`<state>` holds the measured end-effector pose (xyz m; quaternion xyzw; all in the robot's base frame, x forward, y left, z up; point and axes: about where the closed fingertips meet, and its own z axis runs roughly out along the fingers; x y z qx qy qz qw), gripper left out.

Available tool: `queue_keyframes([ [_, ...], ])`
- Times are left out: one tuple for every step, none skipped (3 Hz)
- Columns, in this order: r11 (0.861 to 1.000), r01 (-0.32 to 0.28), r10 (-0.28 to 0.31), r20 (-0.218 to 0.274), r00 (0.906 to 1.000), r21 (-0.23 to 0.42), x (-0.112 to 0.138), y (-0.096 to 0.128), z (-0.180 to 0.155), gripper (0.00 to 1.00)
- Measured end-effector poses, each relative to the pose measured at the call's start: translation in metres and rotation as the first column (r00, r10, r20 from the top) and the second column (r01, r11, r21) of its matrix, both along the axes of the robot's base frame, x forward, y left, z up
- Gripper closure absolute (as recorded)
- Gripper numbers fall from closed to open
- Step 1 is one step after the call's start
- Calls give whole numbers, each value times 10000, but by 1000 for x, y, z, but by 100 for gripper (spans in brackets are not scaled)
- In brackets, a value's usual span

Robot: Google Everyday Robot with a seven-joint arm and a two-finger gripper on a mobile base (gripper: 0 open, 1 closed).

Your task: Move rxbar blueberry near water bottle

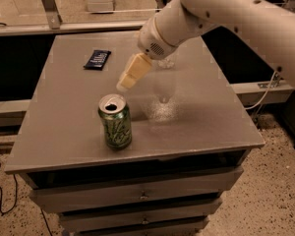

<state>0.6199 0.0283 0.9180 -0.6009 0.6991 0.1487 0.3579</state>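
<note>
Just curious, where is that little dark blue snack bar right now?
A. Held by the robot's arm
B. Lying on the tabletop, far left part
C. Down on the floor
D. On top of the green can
B: the rxbar blueberry lies flat on the far left part of the table, while the gripper hangs over the table to the bar's right, apart from it, beyond the green can.

Upper left, the rxbar blueberry is navy with white print. At centre, the cream gripper hangs from a white arm. Green, yellow-streaked can; clear water bottle; grey table.
</note>
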Motion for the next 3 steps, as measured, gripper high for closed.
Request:
queue_keyframes([
  [9962,167,-169,12,9999,859,38,27,-17,0],
  [9829,908,-882,-235,9958,1603,75,51,-37,0],
  [9492,2233,-2169,-530,9748,2219,105,77,-51,0],
])
